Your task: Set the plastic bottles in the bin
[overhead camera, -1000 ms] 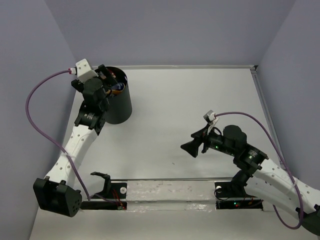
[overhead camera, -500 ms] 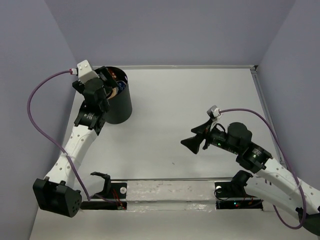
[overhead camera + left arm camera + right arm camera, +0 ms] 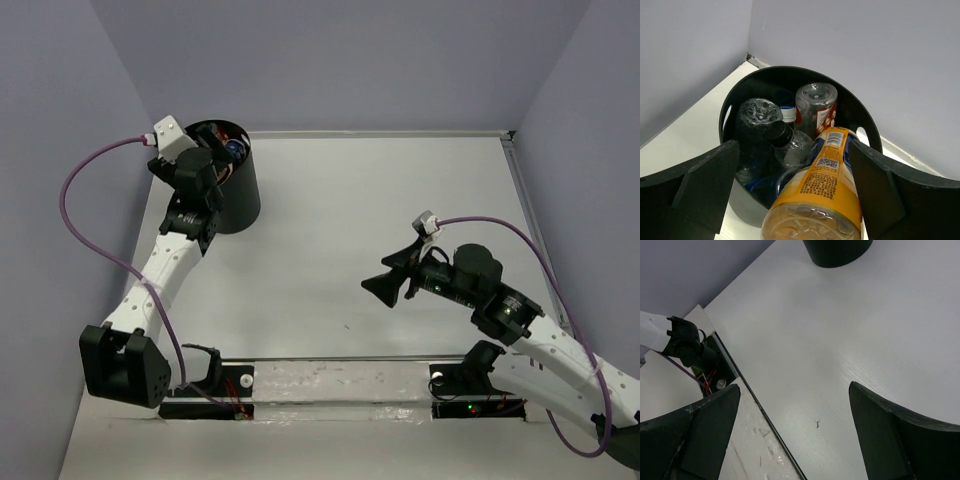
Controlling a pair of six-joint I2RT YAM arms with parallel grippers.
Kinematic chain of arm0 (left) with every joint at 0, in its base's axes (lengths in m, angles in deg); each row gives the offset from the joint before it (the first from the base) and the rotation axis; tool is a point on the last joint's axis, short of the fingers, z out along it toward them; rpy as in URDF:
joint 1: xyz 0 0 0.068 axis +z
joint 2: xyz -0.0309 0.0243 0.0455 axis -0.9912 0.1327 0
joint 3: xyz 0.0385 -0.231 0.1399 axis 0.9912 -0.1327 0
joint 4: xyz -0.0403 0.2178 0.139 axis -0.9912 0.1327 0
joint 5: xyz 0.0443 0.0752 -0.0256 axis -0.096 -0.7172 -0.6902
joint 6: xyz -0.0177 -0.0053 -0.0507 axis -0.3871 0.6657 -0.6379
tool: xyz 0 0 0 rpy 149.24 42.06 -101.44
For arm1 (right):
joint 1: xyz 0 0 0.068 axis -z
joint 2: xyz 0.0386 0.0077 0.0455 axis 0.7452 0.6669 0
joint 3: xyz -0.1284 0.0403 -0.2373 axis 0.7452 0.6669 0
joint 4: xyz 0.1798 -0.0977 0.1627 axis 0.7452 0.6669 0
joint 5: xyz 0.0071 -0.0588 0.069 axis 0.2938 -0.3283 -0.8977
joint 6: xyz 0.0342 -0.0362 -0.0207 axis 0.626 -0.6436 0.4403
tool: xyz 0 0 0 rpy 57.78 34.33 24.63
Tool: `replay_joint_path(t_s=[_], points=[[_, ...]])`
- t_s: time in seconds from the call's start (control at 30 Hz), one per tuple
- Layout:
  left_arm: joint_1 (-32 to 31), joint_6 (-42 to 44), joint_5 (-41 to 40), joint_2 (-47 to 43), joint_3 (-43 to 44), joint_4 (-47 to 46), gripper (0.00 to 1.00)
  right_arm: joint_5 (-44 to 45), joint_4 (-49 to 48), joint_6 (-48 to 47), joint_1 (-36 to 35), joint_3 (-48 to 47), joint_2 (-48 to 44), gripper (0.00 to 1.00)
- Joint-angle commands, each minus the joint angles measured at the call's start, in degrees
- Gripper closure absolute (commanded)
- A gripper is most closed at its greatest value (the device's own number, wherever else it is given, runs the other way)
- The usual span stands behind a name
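The black bin (image 3: 240,205) stands at the far left of the table. My left gripper (image 3: 212,160) hovers over its near rim. In the left wrist view the left gripper (image 3: 792,146) is open. The orange-liquid bottle (image 3: 822,185) lies between the jaws, leaning on the right finger, its top end inside the bin (image 3: 740,210). A gap shows on its left side. Inside lie a red-label bottle (image 3: 815,107), a clear black-capped bottle (image 3: 782,140) and a white cap (image 3: 786,114). My right gripper (image 3: 385,290) is open and empty above the table (image 3: 795,395).
Purple walls close in the table at the back and both sides. A mounting rail (image 3: 330,380) with wiring runs along the near edge. The bin's base shows at the top of the right wrist view (image 3: 837,250).
My left gripper has shifted slightly and come down a little near the bin's rim, still open. The right gripper rose slightly, then stayed still.
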Motion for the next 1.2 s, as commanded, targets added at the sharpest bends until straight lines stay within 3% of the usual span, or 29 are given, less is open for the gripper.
replay_joint_path(t_s=[0.0, 0.73, 0.97, 1.17], points=[[1.02, -0.01, -4.52, -1.64, -2.42, 1.16, 0.01, 0.35, -0.82, -0.81, -0.10, -2.29, -1.50, 0.05], [1.02, -0.09, 6.55, -11.05, 12.35, 7.31, 0.01, 1.85, 1.46, 0.24, -0.10, -6.33, -2.55, 0.03], [1.02, -2.99, 24.46, -21.86, 9.37, 9.16, 0.01, 9.57, 7.96, 0.24, -0.10, -10.64, -7.20, 0.02], [1.02, -3.52, 41.50, -34.95, -0.91, 11.00, 0.01, 20.12, 16.13, -0.90, -0.10, -17.05, -13.71, 0.00]])
